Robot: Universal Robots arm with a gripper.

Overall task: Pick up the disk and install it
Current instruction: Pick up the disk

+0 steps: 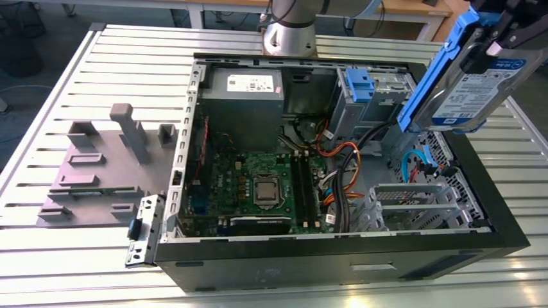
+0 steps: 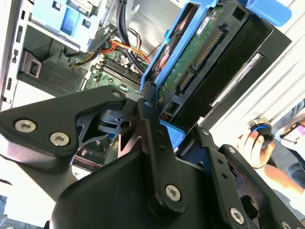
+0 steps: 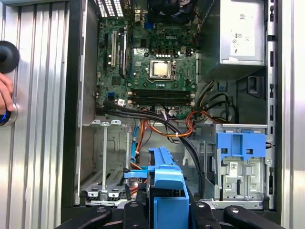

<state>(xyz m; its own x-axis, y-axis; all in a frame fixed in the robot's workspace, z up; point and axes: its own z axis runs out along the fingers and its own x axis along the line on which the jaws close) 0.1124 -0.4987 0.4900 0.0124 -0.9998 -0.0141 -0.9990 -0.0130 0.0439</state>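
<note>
We see the black two-finger gripper (image 2: 151, 107) closed on the disk (image 1: 473, 82), a flat silver hard drive with a white-and-blue label in a blue plastic carrier. It hangs tilted in the air above the open black desktop computer case (image 1: 342, 253), at the exterior view's right, clear of the grey metal drive bay with the fixed blue bracket (image 3: 240, 160). Green motherboard (image 3: 152, 67) and grey power supply box (image 1: 244, 96) lie exposed. A person's hand (image 2: 255, 145) sits beside the case.

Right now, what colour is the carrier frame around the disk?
Blue, clearest in the exterior view on the disk in the gripper.
</note>
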